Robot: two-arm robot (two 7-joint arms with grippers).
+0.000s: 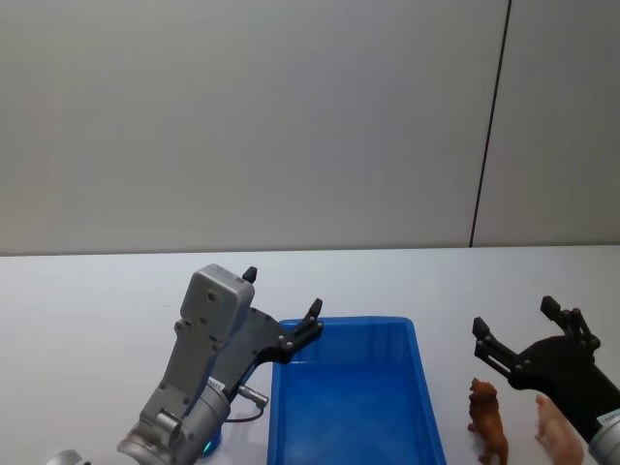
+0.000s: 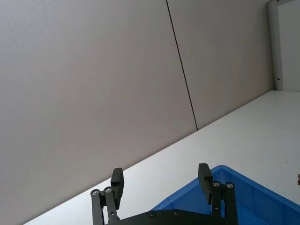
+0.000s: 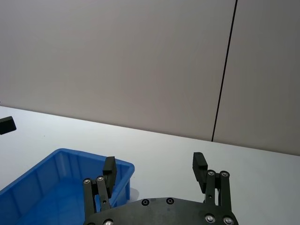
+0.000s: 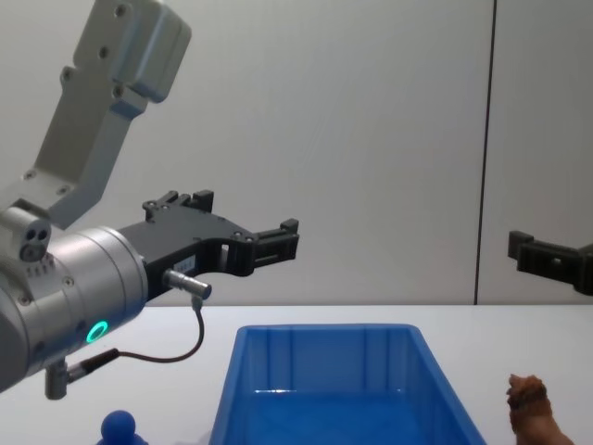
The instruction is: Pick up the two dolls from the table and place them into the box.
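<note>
Left claw (image 1: 282, 293) hangs spread over the blue box's (image 1: 344, 323) far-left corner. Right claw (image 1: 515, 318), spread too, hovers near the reddish-brown doll (image 1: 487, 418) and pale pink doll (image 1: 557, 431) on the table (image 1: 97, 291).

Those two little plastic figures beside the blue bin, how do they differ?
The reddish-brown plastic doll stands nearer the bright blue plastic bin; the pale pink plastic doll is farther to the robot's right. Nothing covers the brown doll; the open right gripper partly hides the pink doll. Both are on the white table, outside the bin, unheld.
</note>
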